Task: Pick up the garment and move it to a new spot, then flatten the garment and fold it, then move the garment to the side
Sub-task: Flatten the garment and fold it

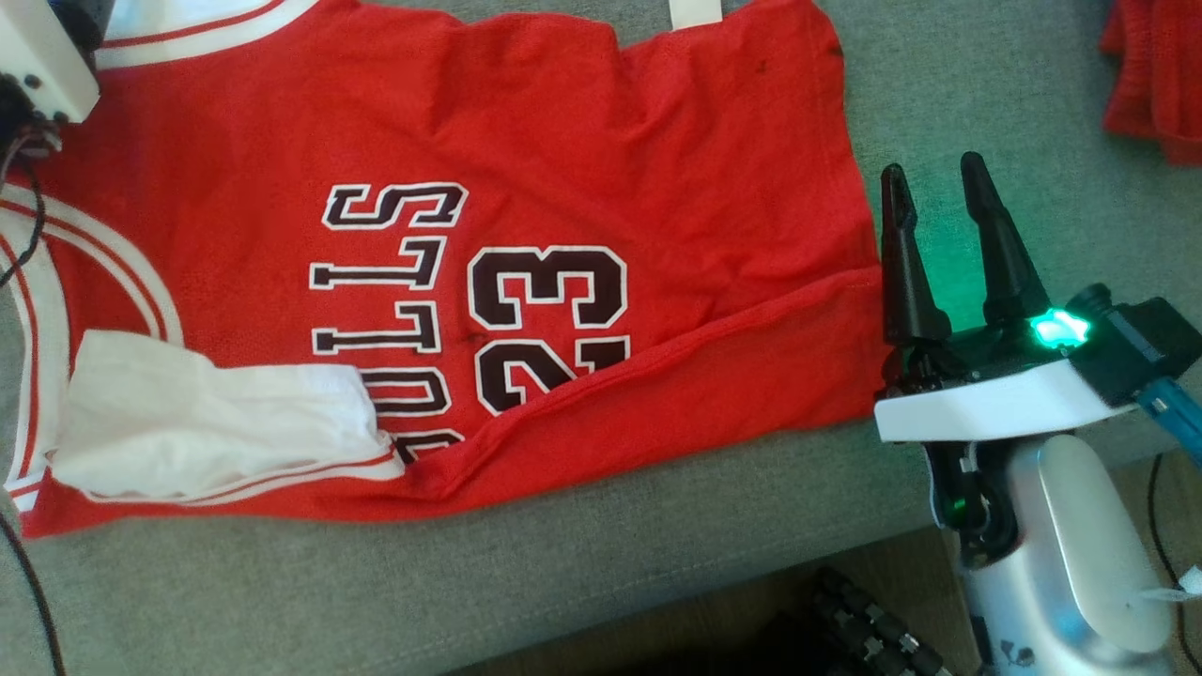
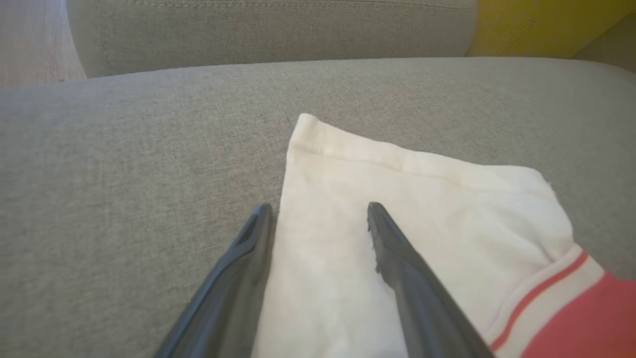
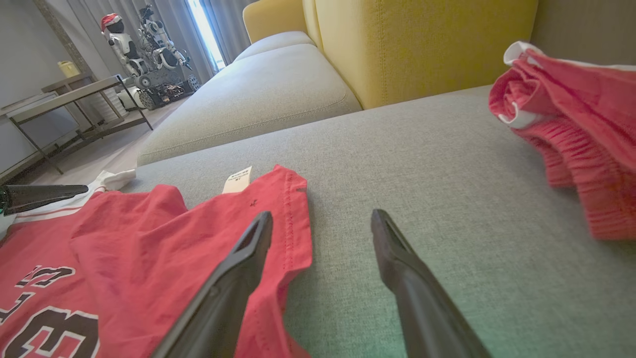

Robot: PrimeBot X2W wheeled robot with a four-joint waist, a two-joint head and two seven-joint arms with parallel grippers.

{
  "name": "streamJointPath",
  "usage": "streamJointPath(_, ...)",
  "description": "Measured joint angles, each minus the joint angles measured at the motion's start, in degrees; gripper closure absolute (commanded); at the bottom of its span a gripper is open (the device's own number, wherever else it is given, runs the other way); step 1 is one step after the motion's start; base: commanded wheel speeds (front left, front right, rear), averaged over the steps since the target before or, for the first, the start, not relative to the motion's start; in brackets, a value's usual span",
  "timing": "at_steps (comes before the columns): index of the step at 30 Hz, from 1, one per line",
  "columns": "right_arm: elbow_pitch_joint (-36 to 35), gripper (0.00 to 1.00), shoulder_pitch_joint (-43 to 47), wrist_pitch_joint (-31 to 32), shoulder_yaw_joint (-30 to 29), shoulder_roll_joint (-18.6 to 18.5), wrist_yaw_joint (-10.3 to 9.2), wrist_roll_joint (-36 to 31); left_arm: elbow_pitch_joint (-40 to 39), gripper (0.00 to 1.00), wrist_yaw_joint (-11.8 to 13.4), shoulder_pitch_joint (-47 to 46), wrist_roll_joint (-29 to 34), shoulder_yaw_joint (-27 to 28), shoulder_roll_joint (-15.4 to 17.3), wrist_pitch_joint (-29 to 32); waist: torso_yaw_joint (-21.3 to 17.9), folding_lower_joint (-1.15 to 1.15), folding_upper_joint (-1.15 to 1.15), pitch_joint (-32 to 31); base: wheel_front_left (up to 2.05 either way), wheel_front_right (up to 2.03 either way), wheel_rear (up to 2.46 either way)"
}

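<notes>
The garment (image 1: pixel 563 188) is a red jersey with white trim, "BULLS" and "23" in black, spread across the grey sofa seat (image 1: pixel 986 84). Its near edge is folded up over part of the number, and a white sleeve (image 1: pixel 207 422) lies turned over at the lower left. My right gripper (image 1: pixel 932 169) is open just past the jersey's right hem, with its left finger over the hem (image 3: pixel 293 233) and its right finger over bare cushion. My left gripper (image 2: pixel 318 206) is open above another white sleeve (image 2: pixel 397 199) at the jersey's far corner. Nothing is held.
A second red garment (image 1: pixel 1155 75) lies bunched at the far right of the seat. A yellow back cushion (image 3: pixel 422 44) rises behind it. The sofa's front edge runs along the bottom of the head view, with floor below. A metal table (image 3: pixel 74 94) stands in the room beyond.
</notes>
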Motion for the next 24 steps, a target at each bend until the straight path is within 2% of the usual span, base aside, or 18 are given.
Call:
streamJointPath(2, 0.08, 0.00, -0.12, 0.02, -0.11, 0.00, 0.00, 0.00, 0.51, 0.00, -0.01, -0.43, -0.60, -1.21, 0.41, -0.07, 0.04, 0.00, 0.00, -0.12, 0.00, 0.00, 0.00)
streamJointPath(3, 0.09, 0.00, -0.25, 0.03, -0.11, 0.00, 0.00, 0.00, 0.70, 0.61, -0.01, -0.47, -1.22, -1.98, 0.59, -0.32, 0.04, 0.00, 0.00, -0.22, 0.00, 0.00, 0.00)
streamJointPath(4, 0.11, 0.00, -0.50, 0.04, -0.10, 0.00, 0.00, 0.00, 0.86, 0.83, -0.01, -0.54, -1.40, -2.63, 0.75, -0.57, 0.05, 0.00, 0.00, -0.32, 0.00, 0.00, 0.00)
streamJointPath(5, 0.12, 0.00, -0.90, 0.05, -0.11, -0.01, 0.00, 0.00, 1.00, 1.00, 0.01, -0.63, -1.60, -3.43, 0.96, -0.55, 0.06, 0.00, 0.00, -0.43, 0.00, 0.00, 0.00)
streamJointPath(9, 0.01, 0.00, -1.37, 0.26, -0.23, -0.01, 0.00, 0.00, 1.18, 1.00, 0.01, -0.71, -3.92, -6.08, 1.20, -1.41, 0.25, 0.00, 0.00, -0.87, 0.00, 0.00, 0.00)
streamJointPath(16, 1.76, 0.00, -4.71, 3.82, -3.09, -0.03, 0.00, -1.52, 3.52, 1.00, 0.00, -0.97, -3.39, -9.01, -0.29, -12.46, 1.85, 0.00, 0.00, -3.12, 0.00, 0.00, 0.00)
streamJointPath(20, 8.05, 0.00, -11.03, 11.27, -4.53, -0.41, 0.00, -3.11, 3.67, 1.00, 0.00, -1.49, -3.42, -12.04, -3.01, -16.19, 4.57, 0.00, 0.00, -4.84, 0.00, 0.00, 0.00)
streamJointPath(24, 15.85, 0.00, -16.41, 18.50, -4.41, -2.20, 0.00, -2.58, 3.99, 1.00, 0.00, -1.75, -4.88, -14.44, -3.87, -17.53, 6.91, 0.00, 0.00, -5.88, 0.00, 0.00, 0.00)
